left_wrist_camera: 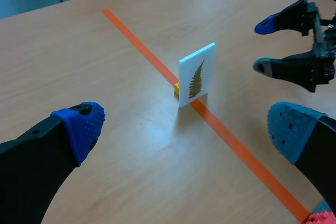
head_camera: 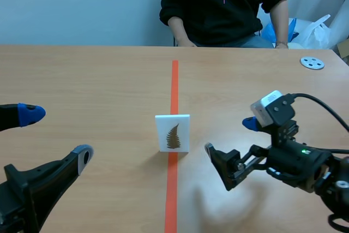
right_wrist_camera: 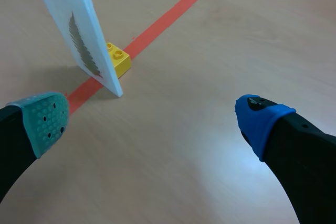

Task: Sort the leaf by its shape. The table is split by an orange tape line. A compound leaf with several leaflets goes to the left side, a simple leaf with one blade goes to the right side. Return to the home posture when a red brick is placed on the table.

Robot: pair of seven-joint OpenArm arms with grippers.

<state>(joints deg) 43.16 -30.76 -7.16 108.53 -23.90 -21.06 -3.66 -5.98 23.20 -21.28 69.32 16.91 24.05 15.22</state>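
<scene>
The white card (head_camera: 173, 132) bearing a many-leafleted fern leaf is being propped upright on the orange tape line (head_camera: 174, 80) by a yellow brick (right_wrist_camera: 118, 60) touching its back. The left gripper (head_camera: 57, 133) is being held with fingers spread wide, well apart from the card on its left. The right gripper (head_camera: 230, 137) is being held equally released, near the card's right side.

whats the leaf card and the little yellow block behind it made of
The leaf card looks like stiff white plastic or foam board with a matte finish: it stands upright, shows a thick flat edge and carries a printed fern. The yellow block looks like moulded plastic with a slight gloss, with round studs on top.
</scene>
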